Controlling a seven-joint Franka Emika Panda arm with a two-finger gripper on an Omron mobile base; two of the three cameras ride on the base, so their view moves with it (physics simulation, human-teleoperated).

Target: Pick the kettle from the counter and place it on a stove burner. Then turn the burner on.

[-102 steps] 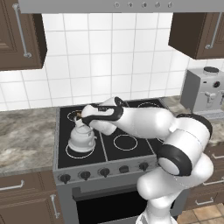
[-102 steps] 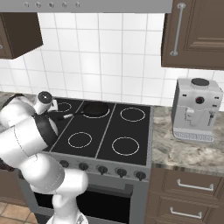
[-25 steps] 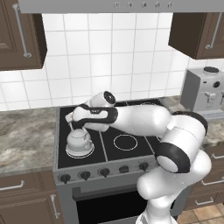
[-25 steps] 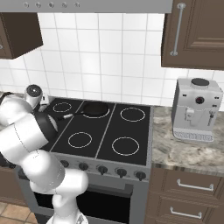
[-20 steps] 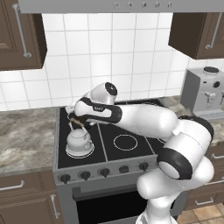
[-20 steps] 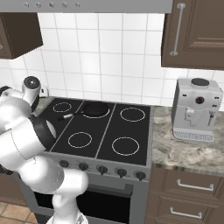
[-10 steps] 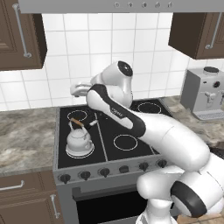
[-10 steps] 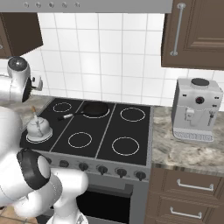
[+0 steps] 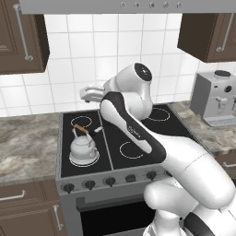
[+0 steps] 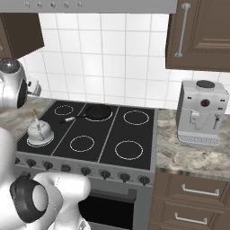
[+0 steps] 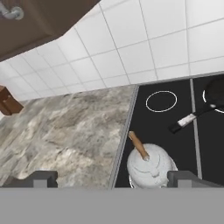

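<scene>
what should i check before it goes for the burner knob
1. Kettle on the burner ring, front left of the cooktop: ok.
2. Kettle upright, handle up: ok.
3. Gripper open and empty, raised above the cooktop's back left, clear of the kettle: ok.
4. Knobs along the stove front unobstructed: ok.
5. Which knob drives the kettle's burner: cannot tell, no markings readable.
6. Pan on the rear middle of the cooktop, apart from the kettle: ok.
</scene>
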